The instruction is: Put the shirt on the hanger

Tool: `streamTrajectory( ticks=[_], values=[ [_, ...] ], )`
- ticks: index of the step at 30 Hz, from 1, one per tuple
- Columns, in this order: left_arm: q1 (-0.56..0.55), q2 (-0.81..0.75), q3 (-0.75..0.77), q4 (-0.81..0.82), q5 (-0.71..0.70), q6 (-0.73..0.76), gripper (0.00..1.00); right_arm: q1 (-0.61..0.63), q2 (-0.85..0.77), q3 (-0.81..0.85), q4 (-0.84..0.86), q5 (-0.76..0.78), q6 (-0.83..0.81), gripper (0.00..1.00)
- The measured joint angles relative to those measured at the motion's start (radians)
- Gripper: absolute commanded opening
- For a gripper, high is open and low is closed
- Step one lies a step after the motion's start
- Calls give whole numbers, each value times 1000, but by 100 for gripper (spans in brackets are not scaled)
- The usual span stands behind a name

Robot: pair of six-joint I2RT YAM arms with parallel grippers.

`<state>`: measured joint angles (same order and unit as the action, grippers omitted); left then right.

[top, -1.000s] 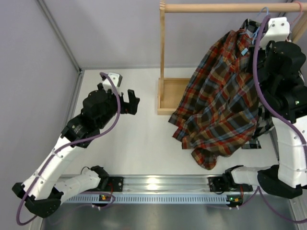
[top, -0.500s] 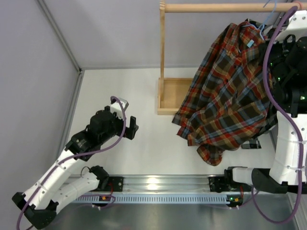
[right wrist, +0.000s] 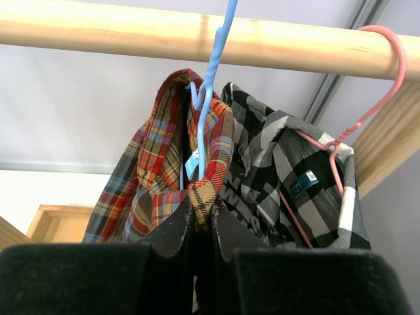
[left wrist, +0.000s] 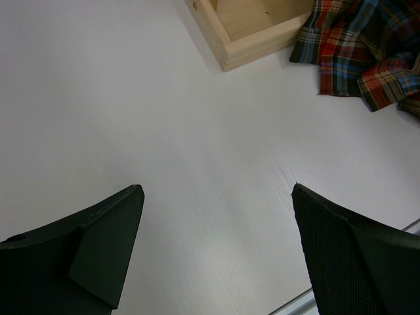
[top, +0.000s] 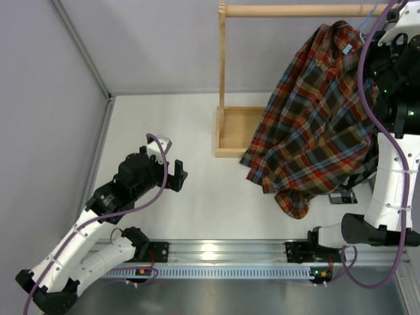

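Observation:
The red, orange and blue plaid shirt [top: 315, 125] hangs from its collar at the back right, its tail down by the table. In the right wrist view its collar [right wrist: 216, 141] wraps the light-blue wire hanger [right wrist: 209, 79], whose hook rises in front of the wooden rail [right wrist: 131, 29]. My right gripper [right wrist: 202, 205] is shut on the collar fold of the shirt, just below the hanger's neck. My left gripper [top: 176, 176] is open and empty over the bare table at the left; the shirt's hem [left wrist: 367, 46] shows at its far right.
A black-and-white checked shirt [right wrist: 289, 177] hangs on a pink-red hanger [right wrist: 374, 92] on the same rail, right beside the plaid one. The wooden rack's post [top: 222, 72] and base tray [top: 231, 131] stand mid-table. Grey walls close the left and back.
My right arm has moved the shirt and hanger back towards the rail. My left arm has drawn back towards the near left and lowered, staying open.

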<state>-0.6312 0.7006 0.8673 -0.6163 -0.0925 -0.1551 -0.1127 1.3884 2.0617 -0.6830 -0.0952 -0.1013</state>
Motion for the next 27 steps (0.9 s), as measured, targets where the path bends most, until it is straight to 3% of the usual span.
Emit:
streamTrajectory(
  ticks=[13, 20, 25, 26, 27],
  values=[
    [15, 2, -5, 10, 14, 0, 98, -4, 63, -16, 58, -16, -3, 0],
    [28, 2, -6, 10, 26, 0, 98, -8, -13, -275, 220, -21, 3, 0],
    [29, 6, -6, 10, 32, 0, 98, -8, -38, -354, 312, -24, 8, 0],
    [29, 8, -6, 11, 33, 0, 98, -8, -42, -360, 318, -25, 9, 1],
    [29, 9, -6, 11, 33, 0, 98, -8, -45, -363, 319, -28, 9, 10]
  ],
)
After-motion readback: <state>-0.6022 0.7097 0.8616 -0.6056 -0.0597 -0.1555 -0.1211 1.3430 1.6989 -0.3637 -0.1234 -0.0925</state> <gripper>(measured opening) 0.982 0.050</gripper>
